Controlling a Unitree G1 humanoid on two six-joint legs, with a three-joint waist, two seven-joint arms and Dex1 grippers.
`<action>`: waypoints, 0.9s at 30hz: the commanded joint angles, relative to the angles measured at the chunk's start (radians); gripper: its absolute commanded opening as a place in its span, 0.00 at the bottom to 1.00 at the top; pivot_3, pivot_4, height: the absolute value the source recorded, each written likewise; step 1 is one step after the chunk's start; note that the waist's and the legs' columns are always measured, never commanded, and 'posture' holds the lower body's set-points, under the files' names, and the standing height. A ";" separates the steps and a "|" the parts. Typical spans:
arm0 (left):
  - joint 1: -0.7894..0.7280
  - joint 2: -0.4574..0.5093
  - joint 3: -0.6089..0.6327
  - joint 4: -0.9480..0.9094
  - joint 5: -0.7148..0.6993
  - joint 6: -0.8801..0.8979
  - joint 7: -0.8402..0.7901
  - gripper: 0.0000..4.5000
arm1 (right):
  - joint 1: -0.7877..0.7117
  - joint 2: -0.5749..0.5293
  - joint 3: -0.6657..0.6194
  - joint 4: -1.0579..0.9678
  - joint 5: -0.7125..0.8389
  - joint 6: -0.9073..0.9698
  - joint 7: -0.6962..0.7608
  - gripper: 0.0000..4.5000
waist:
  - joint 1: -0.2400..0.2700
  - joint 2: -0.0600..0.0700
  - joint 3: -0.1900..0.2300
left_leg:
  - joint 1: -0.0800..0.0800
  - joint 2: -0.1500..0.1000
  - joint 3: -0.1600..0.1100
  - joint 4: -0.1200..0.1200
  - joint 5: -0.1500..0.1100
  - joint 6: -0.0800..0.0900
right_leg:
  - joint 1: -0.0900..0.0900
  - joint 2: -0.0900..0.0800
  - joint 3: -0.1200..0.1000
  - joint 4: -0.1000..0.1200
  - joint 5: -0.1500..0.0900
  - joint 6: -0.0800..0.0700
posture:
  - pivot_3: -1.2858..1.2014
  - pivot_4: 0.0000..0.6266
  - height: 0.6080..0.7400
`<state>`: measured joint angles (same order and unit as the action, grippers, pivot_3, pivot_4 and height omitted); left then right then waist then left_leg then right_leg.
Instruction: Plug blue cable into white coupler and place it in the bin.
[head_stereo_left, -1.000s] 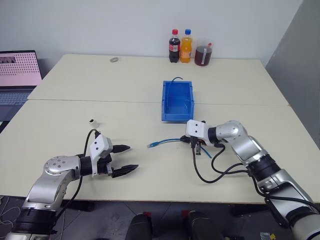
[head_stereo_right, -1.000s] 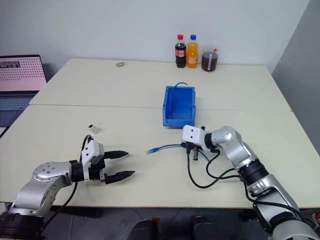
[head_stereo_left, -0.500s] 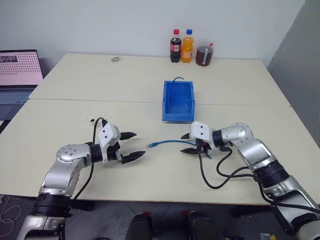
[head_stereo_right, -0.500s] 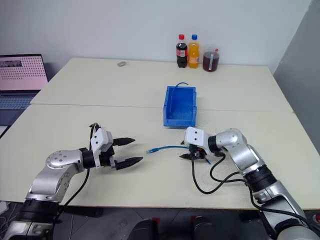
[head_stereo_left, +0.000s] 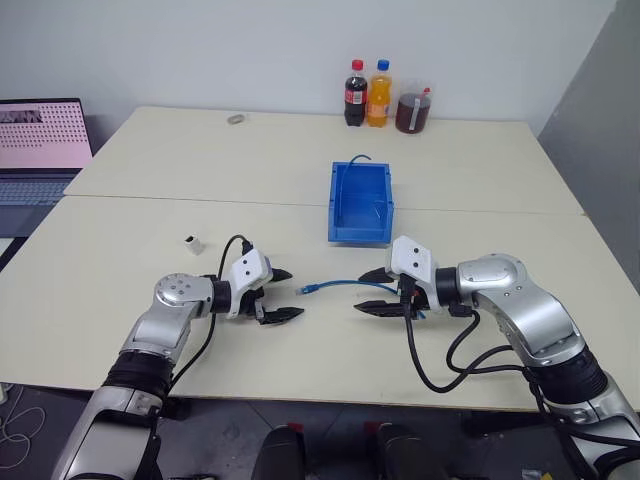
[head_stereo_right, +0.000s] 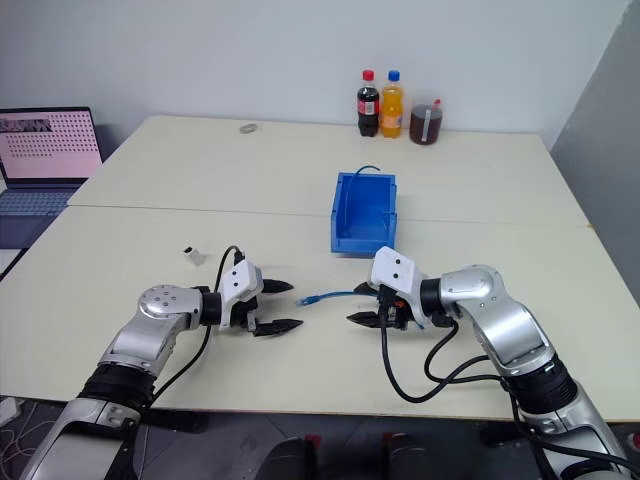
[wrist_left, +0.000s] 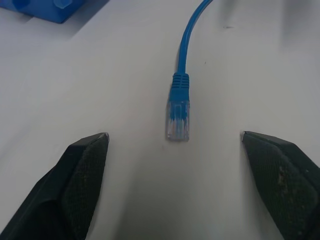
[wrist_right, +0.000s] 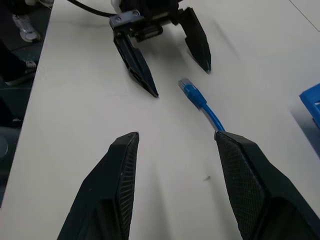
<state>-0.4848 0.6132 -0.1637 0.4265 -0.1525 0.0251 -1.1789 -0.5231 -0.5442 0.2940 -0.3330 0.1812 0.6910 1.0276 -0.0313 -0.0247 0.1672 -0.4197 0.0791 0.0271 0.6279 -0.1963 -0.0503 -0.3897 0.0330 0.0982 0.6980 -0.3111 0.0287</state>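
Observation:
The blue cable (head_stereo_left: 345, 285) lies flat on the table, its clear plug (wrist_left: 178, 120) pointing toward my left gripper (head_stereo_left: 291, 293). That gripper is open and low over the table, its fingers (wrist_left: 80, 175) on either side of the plug without touching it. My right gripper (head_stereo_left: 363, 292) is open over the cable's other stretch and holds nothing. The cable runs past one of its fingers (wrist_right: 245, 175). The white coupler (head_stereo_left: 191, 241) sits alone on the table, just beyond the left arm. The bin (head_stereo_left: 360, 205) stands beyond the cable, mid-table.
Another blue cable (head_stereo_left: 352, 160) pokes out of the bin's far end. Two bottles and a cup (head_stereo_left: 382, 95) stand at the table's far edge. A small grey item (head_stereo_left: 236, 118) lies at the far left, and a laptop (head_stereo_left: 40, 135) sits off the left edge.
My right gripper opened, let go of the cable and drew back a little. My left gripper moved right and forward, up to the cable's plug.

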 joint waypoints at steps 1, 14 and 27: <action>0.007 -0.014 -0.061 0.051 0.060 -0.016 -0.029 0.74 | 0.003 -0.008 -0.025 -0.052 0.033 0.017 -0.023 0.57 | 0.001 0.000 0.000 | 0.000 0.000 0.000 0.000 0.000 0.000 | 0.000 0.000 0.000 0.000 0.000 0.000 | 0.52 0.24 1.00; -0.020 -0.031 -0.106 0.134 0.129 -0.050 -0.008 0.15 | 0.042 0.000 -0.064 -0.106 0.107 0.062 -0.105 0.57 | 0.002 0.002 -0.004 | 0.003 0.000 0.000 0.001 0.000 0.000 | 0.002 0.000 0.001 0.000 0.002 0.004 | 0.52 0.24 1.00; 0.013 -0.080 0.012 -0.083 -0.075 0.145 -0.020 0.05 | 0.241 0.017 -0.139 -0.260 0.191 0.043 -0.209 0.57 | 0.002 0.004 -0.010 | 0.001 -0.001 0.000 0.001 0.000 0.000 | 0.002 -0.001 0.001 -0.001 0.002 0.005 | 0.52 0.24 1.00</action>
<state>-0.4922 0.5489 -0.1751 0.4338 -0.1492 0.0491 -1.1902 -0.3231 -0.5287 0.1955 -0.5147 0.3348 0.7618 0.8287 -0.0289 -0.0206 0.1575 -0.4191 0.0786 0.0269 0.6288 -0.1961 -0.0501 -0.3884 0.0320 0.0990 0.6973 -0.3091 0.0331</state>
